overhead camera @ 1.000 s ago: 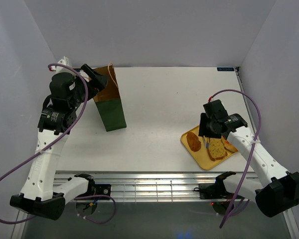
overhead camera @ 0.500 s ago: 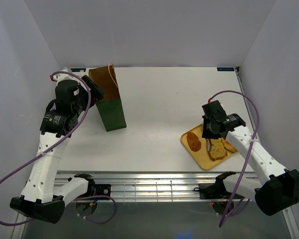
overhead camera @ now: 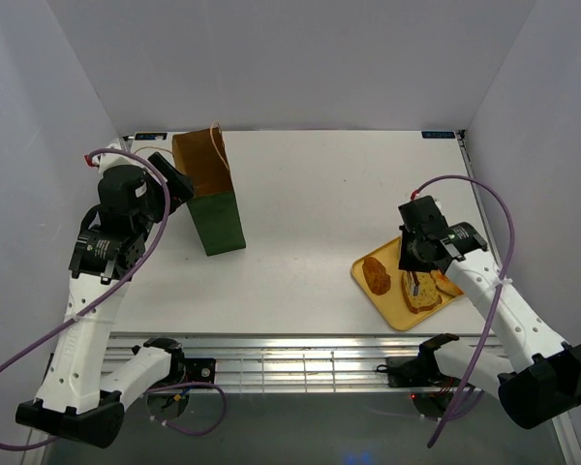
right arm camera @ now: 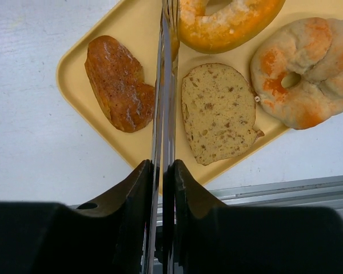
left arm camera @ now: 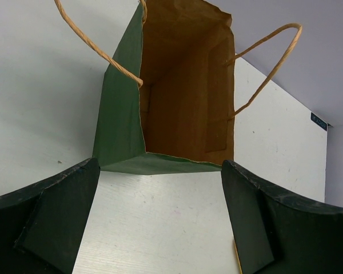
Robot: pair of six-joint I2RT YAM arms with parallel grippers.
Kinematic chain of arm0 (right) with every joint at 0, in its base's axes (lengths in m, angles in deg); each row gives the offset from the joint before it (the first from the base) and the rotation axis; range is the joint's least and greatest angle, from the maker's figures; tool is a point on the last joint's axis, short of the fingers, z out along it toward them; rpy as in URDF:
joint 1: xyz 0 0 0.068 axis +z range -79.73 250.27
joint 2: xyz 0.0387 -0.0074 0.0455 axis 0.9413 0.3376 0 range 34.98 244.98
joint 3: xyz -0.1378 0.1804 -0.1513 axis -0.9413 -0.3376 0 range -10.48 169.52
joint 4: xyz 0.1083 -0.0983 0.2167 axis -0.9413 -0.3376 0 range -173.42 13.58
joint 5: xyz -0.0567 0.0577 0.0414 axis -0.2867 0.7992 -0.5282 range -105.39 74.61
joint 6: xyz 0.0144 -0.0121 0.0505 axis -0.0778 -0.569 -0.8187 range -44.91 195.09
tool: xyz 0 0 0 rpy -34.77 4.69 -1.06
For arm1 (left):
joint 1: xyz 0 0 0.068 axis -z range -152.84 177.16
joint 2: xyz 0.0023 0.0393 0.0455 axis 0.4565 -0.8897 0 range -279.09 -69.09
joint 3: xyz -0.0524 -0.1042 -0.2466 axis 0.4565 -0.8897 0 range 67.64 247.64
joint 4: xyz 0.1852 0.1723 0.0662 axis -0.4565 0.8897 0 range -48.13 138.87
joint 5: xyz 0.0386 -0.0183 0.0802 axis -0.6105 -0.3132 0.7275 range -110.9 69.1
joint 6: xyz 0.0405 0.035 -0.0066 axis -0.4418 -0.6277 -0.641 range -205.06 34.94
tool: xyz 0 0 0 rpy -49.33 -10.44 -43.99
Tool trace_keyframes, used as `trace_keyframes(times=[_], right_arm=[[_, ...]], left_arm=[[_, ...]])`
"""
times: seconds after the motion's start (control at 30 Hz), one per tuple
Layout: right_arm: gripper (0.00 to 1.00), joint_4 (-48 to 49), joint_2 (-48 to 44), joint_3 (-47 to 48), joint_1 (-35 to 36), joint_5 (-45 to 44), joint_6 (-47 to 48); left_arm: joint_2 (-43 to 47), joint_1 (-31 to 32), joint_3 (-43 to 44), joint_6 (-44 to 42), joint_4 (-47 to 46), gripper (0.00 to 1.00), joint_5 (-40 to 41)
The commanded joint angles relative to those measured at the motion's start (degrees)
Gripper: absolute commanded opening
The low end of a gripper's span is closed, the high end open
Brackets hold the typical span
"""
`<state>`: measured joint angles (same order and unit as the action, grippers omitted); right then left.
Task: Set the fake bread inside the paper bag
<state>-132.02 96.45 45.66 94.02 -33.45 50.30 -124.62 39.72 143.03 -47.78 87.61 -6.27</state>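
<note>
Since the paper bag (overhead camera: pixel 213 199) stands upright at the far left with its mouth open, and the bread sits at the near right, the two lie well apart across the table. The left gripper (overhead camera: pixel 174 174) is just left of the bag, jaws spread wide and holding nothing. The right arm is far nearer the bread. On the yellow tray (right arm camera: pixel 140 28) lie the oblong roll (right arm camera: pixel 117 83), the speckled slice (right arm camera: pixel 217 111) and two ring-shaped pieces (right arm camera: pixel 228 20). The right gripper (right arm camera: pixel 161 168) is clenched on the metal tongs (right arm camera: pixel 166 85), squeezing their blades together. Their long axis runs straight out from the claw, between the roll on its left and the slice on its right, with the tips over the orange ring.
</note>
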Motion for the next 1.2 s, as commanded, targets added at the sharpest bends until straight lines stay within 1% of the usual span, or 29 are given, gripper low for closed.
trace_keyframes(times=[0.0, 0.13, 0.23, 0.3, 0.33, 0.43, 0.6, 0.63, 0.77, 0.83, 0.93, 1.1, 1.13, 1.17], right_arm=[[0.08, -1.01, -2.67, 4.15, -0.02, 0.04, 0.54], [0.08, -0.31, -3.64, 7.65, 0.25, 5.57, 2.38], [0.08, 0.49, -3.47, 11.95, 1.3, 14.69, 4.67], [0.08, 1.01, -3.38, 14.07, 3.14, 17.35, 5.46], [0.08, 1.19, -3.29, 15.04, 3.76, 20.93, 5.72], [0.08, 2.06, -2.67, 18.12, 6.48, 26.56, 6.95], [0.08, 4.7, -1.89, 22.86, 12.1, 33.7, 7.48], [0.08, 5.57, -1.19, 23.66, 14.03, 35.8, 7.48], [0.08, 9.26, 1.01, 27.61, 17.46, 41.96, 7.22], [0.08, 10.85, 2.76, 30.07, 18.35, 44.85, 6.96], [0.08, 14.28, 4.79, 32.97, 19.84, 48.72, 6.34], [0.08, 17.27, 11.64, 39.12, 21.95, 50.58, 6.08], [0.08, 17.45, 13.65, 41.14, 22.39, 51.02, 6.08], [0.08, 17.54, 14.54, 42.11, 22.48, 51.2, 6.16]], left_arm=[[1.47, 0.19, -0.86, -1.07, 1.11, 0.98, 1.1], [2.35, 0.19, -1.04, -1.15, 2.6, 0.98, 1.8], [3.58, 0.27, -1.13, -1.5, 3.48, 0.98, 0.93], [4.28, 0.19, -0.87, -2.38, 4.35, 0.98, 0.31], [4.37, 0.27, -0.69, -2.38, 4.97, 0.98, 0.48], [5.34, 0.27, 0.01, -2.39, 7.26, 0.98, 1.97], [7.45, 0.27, 1.42, -2.03, 9.9, 0.98, 1.98], [7.36, 0.28, 1.59, -2.29, 10.16, 0.98, 1.63], [4.91, 0.28, 2.12, -3.0, 12.53, 0.98, 0.75], [3.77, 0.27, 1.51, -1.69, 12.71, 0.98, 0.75], [2.62, 0.19, 1.07, 0.07, 12.54, 0.98, 3.81], [-3.26, 0.01, 6.69, 1.75, 12.8, 0.98, 10.75], [-4.49, -0.77, 7.74, 1.57, 12.63, 0.98, 13.73], [-5.72, -1.39, 9.92, 1.14, 12.71, 0.98, 14.28]])
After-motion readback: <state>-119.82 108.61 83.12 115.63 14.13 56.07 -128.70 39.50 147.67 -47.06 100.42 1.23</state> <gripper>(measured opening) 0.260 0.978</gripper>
